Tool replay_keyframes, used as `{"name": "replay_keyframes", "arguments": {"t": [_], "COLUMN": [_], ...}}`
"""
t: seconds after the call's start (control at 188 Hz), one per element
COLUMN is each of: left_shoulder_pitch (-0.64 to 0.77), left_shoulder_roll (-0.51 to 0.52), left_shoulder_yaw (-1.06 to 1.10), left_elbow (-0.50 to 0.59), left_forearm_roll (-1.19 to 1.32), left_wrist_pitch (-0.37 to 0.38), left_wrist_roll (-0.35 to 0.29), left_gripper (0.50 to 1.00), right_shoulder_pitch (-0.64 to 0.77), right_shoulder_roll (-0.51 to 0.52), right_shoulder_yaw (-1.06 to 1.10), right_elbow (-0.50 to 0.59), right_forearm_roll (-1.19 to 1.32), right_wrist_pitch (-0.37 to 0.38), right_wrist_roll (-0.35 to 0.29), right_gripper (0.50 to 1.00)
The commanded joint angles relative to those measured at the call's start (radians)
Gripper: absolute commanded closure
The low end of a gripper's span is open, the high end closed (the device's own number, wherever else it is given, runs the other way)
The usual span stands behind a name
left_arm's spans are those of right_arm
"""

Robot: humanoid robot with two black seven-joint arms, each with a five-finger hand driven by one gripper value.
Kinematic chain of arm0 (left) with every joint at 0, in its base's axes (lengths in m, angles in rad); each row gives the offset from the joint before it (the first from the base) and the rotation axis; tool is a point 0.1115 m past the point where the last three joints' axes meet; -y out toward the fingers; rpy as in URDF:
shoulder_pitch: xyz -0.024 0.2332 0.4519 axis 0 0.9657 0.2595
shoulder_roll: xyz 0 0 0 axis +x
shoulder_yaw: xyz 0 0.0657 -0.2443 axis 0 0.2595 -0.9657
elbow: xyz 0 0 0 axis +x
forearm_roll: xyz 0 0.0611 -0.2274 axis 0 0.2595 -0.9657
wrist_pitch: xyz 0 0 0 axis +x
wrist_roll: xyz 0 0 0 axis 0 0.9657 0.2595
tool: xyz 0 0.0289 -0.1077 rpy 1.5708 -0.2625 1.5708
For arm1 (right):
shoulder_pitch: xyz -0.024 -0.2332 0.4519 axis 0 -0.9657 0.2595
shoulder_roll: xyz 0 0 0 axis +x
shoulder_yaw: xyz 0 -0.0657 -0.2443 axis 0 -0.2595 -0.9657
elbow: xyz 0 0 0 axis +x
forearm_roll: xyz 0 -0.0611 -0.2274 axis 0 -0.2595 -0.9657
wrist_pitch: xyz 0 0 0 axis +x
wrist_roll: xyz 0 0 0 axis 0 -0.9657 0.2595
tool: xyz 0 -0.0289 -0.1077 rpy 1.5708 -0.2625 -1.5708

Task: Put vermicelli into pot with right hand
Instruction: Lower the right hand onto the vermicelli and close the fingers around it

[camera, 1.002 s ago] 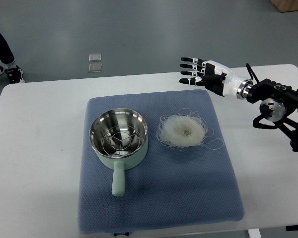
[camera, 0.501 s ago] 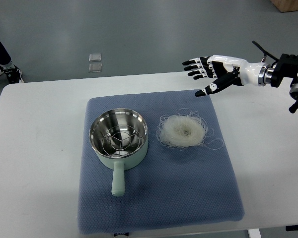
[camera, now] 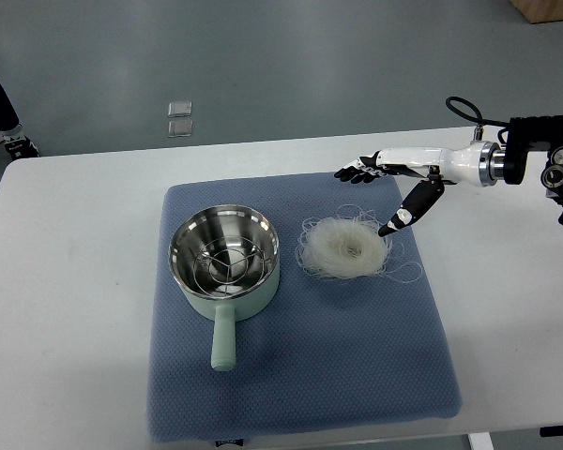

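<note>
Reaching step: my right hand hangs spread, holding nothing, thumb near the vermicelli. Next I'd lower, close on it, carry to pot.

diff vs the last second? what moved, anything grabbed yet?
The right hand swung down and left toward the vermicelli, fingers open, thumb tip now at the nest's right edge. Nothing grasped. Vermicelli, pot and blue mat unchanged.
</note>
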Motion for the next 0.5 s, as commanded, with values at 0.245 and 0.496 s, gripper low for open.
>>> {"name": "replay_keyframes", "arguments": {"t": [0.245, 0.496], "left_shoulder_pitch": [0.000, 0.000], "left_shoulder_roll": [0.000, 0.000], "left_shoulder_yaw": [0.000, 0.000], "left_elbow": [0.000, 0.000], "left_forearm_roll": [0.000, 0.000], "left_wrist_pitch": [0.000, 0.000], "left_wrist_roll": [0.000, 0.000], "left_gripper": [0.500, 0.500], "right_shoulder_pitch": [-0.011, -0.020], "right_shoulder_roll": [0.007, 0.033], "right_shoulder_yaw": [-0.006, -0.108], "right_elbow": [0.062, 0.043], "right_forearm_roll": [-0.141, -0.139], "right_wrist_pitch": [-0.061, -0.188], "right_wrist_roll": [-0.011, -0.040], "right_gripper": [0.572, 0.574]}}
